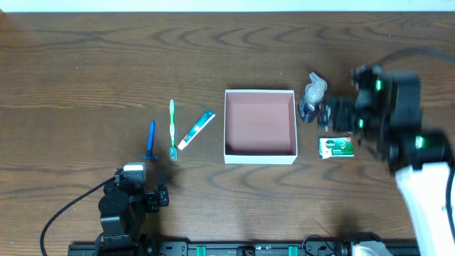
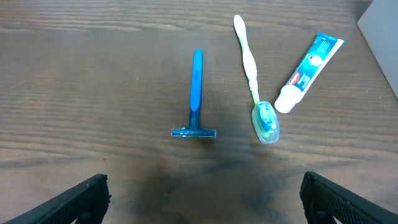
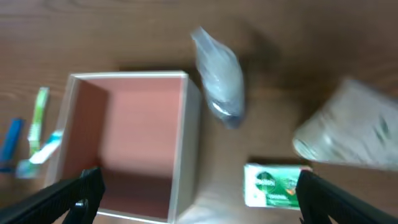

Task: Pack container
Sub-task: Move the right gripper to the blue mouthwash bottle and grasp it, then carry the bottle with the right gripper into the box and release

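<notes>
The container (image 1: 260, 92), a square white box with a pinkish-brown inside, sits mid-table and holds nothing; it also shows in the right wrist view (image 3: 189, 124). Left of it lie a toothpaste tube (image 1: 197, 129), a green toothbrush (image 1: 172, 128) and a blue razor (image 1: 151, 140). Right of it are a clear spray bottle (image 1: 311, 96) and a green soap packet (image 1: 336, 146). My right gripper (image 3: 199, 199) is open and empty above the box's right wall and the packet (image 3: 273, 185). My left gripper (image 2: 202, 199) is open and empty, below the razor (image 2: 196, 96).
A blurred clear object (image 3: 348, 124) lies right of the spray bottle (image 3: 219, 78) in the right wrist view. The right arm (image 1: 398, 121) covers the table to the right of the toiletries. The toothbrush (image 2: 255, 81) and toothpaste (image 2: 308, 71) lie side by side.
</notes>
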You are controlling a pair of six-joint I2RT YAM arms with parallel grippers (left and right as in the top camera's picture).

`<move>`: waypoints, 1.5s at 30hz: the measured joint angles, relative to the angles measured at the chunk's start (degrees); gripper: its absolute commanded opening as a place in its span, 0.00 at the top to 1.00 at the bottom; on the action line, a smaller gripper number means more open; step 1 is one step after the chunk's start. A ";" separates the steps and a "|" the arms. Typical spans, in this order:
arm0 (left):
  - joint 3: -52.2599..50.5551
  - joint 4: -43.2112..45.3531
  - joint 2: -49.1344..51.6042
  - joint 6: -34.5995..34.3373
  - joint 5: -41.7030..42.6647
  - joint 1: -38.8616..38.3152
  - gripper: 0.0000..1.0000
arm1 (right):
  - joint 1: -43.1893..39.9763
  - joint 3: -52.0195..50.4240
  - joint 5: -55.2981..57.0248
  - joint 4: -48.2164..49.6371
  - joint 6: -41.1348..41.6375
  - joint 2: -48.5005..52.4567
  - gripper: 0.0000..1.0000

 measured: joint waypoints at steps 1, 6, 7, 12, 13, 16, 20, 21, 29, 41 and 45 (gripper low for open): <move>0.00 -0.02 0.02 0.00 0.00 0.00 0.02 | 0.00 2.75 -0.74 -0.70 -0.09 2.23 0.01; 0.00 -0.02 0.02 0.00 0.00 0.00 0.02 | 0.09 11.69 -2.40 -0.61 -0.85 11.78 0.11; 0.00 -0.02 0.02 0.00 0.00 0.00 0.02 | 0.20 12.48 -2.12 -0.74 -0.85 13.31 0.11; 0.00 -0.02 0.02 0.00 0.00 0.00 0.02 | 1.90 13.51 2.71 -2.12 -0.74 21.68 0.08; 0.00 -0.02 0.02 0.00 0.00 0.00 0.02 | 2.47 13.51 3.78 -2.25 -0.72 23.50 0.07; 0.00 -0.02 0.02 0.00 -0.02 0.00 0.02 | 3.74 13.51 6.51 -2.78 -0.28 27.32 0.07; 0.00 -0.02 0.02 0.00 -0.02 0.00 0.02 | 4.39 13.51 9.51 -3.19 0.90 30.42 0.14; 0.00 -0.02 0.02 0.00 0.00 0.00 0.02 | 4.39 13.51 10.12 -3.04 1.05 31.12 0.15; 0.00 -0.02 0.02 0.00 0.00 0.00 0.02 | 4.42 13.51 13.60 -2.54 3.17 35.04 0.30; 0.00 -0.02 0.02 0.00 0.00 0.00 0.02 | 4.52 13.51 14.27 -0.59 3.98 35.69 0.65; 0.00 -0.02 0.02 0.00 0.00 0.00 0.02 | 4.57 13.64 14.51 -0.66 4.15 35.65 0.71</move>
